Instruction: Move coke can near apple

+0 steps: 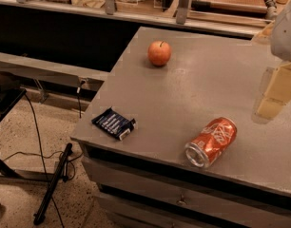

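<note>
Coke can (211,142) scene. Desk (207,80) carries everything; gripper (274,99) hovers at its right edge, empty, fully open, likely staged for a reach. Coke can lies toppled near the front edge, well apart from apple (159,53); packet (114,123) left.

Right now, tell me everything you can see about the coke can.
The coke can is red-orange, apparently aluminium, with white script lettering and a silver rim. It lies on its side near the front edge of the grey table, with its silver end turned toward the camera and to the lower left. Only the table touches it. The gripper hangs apart from it, up and to the right in the view, and the apple sits well behind it.
</note>
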Robot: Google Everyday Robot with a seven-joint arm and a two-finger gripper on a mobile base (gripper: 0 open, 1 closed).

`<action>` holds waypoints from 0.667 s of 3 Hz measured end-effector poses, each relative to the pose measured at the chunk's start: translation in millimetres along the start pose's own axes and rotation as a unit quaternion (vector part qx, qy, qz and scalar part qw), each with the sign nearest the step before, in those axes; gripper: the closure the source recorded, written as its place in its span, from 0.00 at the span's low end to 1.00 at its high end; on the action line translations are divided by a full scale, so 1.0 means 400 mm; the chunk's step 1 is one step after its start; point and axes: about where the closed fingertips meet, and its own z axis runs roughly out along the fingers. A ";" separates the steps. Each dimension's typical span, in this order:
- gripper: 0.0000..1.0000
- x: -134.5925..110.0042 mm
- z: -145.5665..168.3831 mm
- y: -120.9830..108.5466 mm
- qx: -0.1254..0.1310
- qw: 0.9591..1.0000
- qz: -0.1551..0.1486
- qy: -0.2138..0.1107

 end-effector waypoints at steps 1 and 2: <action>0.00 0.000 0.000 0.000 0.000 1.000 0.000 0.000; 0.00 0.002 0.036 0.020 -0.007 0.999 -0.030 -0.013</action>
